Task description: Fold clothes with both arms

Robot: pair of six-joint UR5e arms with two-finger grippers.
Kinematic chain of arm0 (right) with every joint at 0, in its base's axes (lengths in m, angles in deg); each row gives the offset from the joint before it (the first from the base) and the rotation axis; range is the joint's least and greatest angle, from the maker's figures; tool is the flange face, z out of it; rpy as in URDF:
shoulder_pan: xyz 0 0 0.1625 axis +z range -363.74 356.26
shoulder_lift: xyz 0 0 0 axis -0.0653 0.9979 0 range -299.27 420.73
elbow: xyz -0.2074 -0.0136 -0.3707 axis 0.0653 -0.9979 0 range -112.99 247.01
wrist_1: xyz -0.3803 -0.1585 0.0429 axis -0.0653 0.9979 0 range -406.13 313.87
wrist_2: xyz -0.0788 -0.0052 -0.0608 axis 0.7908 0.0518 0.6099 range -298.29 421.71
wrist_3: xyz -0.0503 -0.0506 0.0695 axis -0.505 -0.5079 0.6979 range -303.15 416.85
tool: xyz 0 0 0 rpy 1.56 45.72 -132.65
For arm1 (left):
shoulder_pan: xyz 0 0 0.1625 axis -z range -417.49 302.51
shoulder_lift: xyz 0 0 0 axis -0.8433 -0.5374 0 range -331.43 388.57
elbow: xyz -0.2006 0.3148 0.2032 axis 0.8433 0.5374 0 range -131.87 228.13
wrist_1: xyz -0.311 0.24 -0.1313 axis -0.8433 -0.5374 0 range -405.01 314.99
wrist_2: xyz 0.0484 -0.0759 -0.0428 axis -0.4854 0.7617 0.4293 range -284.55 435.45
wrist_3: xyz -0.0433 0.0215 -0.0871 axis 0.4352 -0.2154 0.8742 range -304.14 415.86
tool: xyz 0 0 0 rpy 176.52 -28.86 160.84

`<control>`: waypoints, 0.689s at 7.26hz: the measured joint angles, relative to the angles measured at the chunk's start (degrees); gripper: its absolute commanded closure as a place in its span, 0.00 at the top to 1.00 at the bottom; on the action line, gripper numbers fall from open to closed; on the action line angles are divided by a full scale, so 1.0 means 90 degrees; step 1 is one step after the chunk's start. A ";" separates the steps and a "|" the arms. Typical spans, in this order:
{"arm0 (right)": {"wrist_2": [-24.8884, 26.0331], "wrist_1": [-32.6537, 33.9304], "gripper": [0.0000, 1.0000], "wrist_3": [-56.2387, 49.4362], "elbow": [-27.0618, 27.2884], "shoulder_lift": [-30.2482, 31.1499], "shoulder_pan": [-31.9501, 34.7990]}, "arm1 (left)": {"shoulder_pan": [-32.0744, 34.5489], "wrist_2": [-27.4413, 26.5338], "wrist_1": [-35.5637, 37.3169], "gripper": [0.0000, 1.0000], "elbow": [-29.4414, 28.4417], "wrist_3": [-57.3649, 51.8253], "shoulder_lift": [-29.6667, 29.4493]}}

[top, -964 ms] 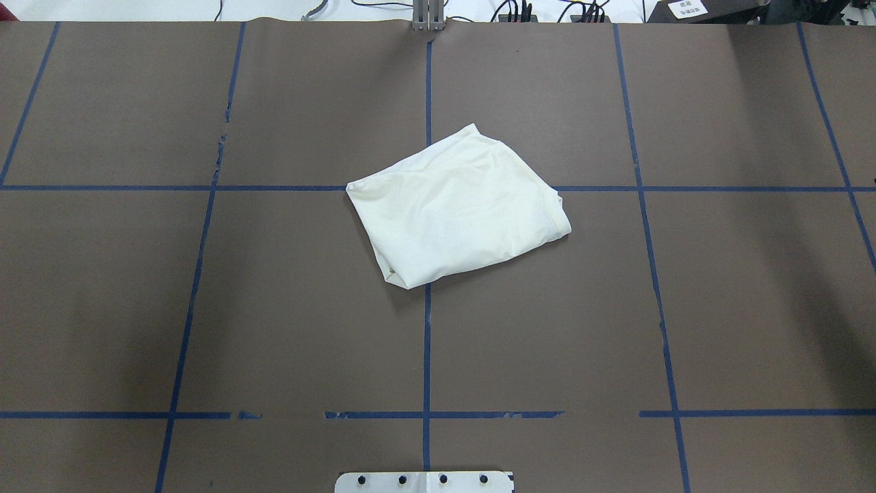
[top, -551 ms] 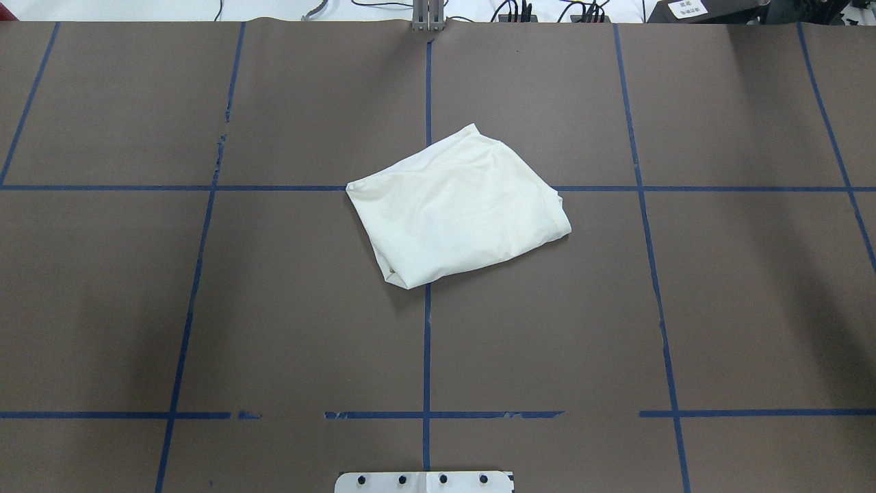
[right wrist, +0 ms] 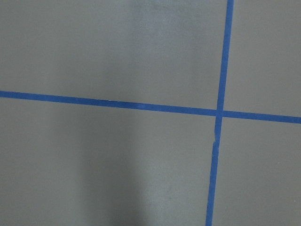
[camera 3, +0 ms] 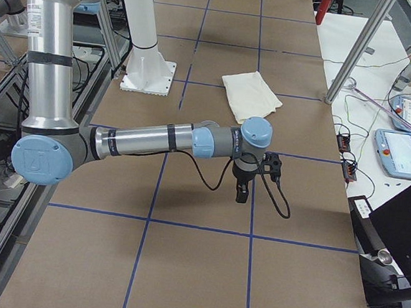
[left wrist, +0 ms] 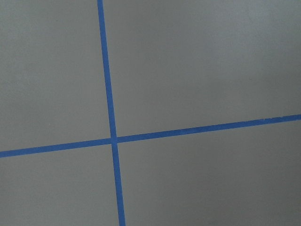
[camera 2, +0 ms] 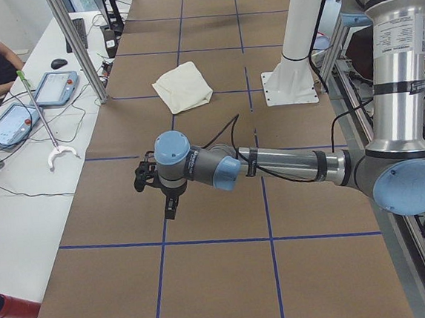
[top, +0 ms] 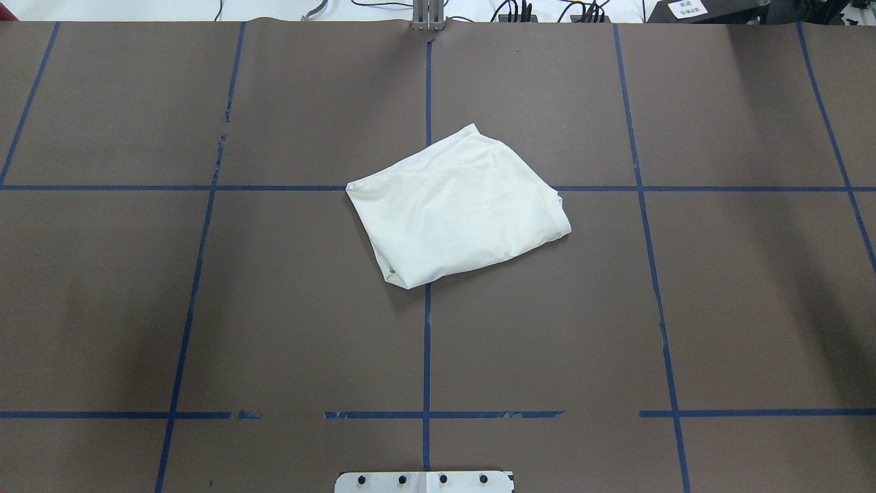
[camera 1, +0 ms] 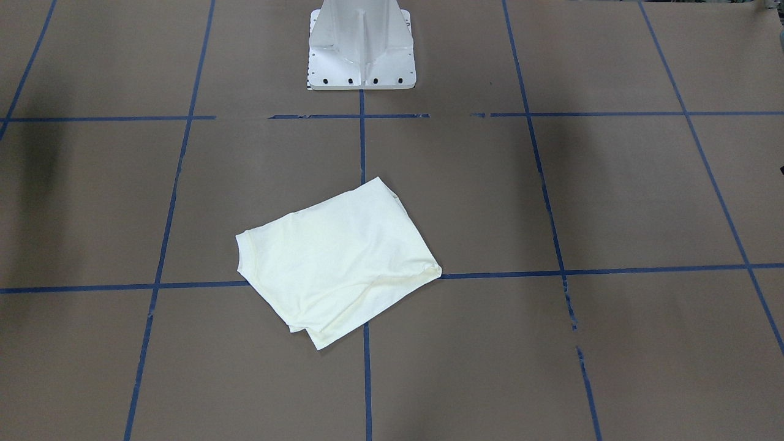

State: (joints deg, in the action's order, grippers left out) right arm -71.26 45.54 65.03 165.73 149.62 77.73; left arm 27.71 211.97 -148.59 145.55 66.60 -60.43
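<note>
Item: cream T-shirt point(top: 457, 209), folded into a compact, slanted four-sided packet with its plain side up. It is lying near the middle of the table point(top: 753, 308), straddling a crossing of blue tape lines point(top: 426, 342).

Risk: the fold is looking close to finished. Another pinch would likely be dragging only the top layer and opening the loosely stacked corner on the operators' side, because soft knit is probably sliding easily on a smooth cover.

Materials: thin matte jersey, faintly creased, with a stitched band along one edge. The table covering is looking brown, flat and paper-like.

Left gripper point(camera 2: 170, 207) and right gripper point(camera 3: 241, 193) are hanging over bare table, well apart from the shirt. Whether their jaws are apart or together cannot be told.
</note>
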 measured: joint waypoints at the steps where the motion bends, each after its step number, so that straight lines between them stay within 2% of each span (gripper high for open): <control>1: 0.0006 -0.0001 1.00 0.0017 -0.0017 0.0007 0.0000 | 0.0009 -0.0010 0.0003 1.00 0.0024 0.0003 0.0009; 5: -0.0006 -0.0001 1.00 0.0035 -0.0001 -0.0002 0.0000 | 0.0015 -0.0014 0.0008 1.00 0.0100 -0.0036 0.0064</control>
State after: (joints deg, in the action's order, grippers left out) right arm -71.31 45.54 65.34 165.72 149.60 77.73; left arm 27.85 211.85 -148.52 146.45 66.28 -59.85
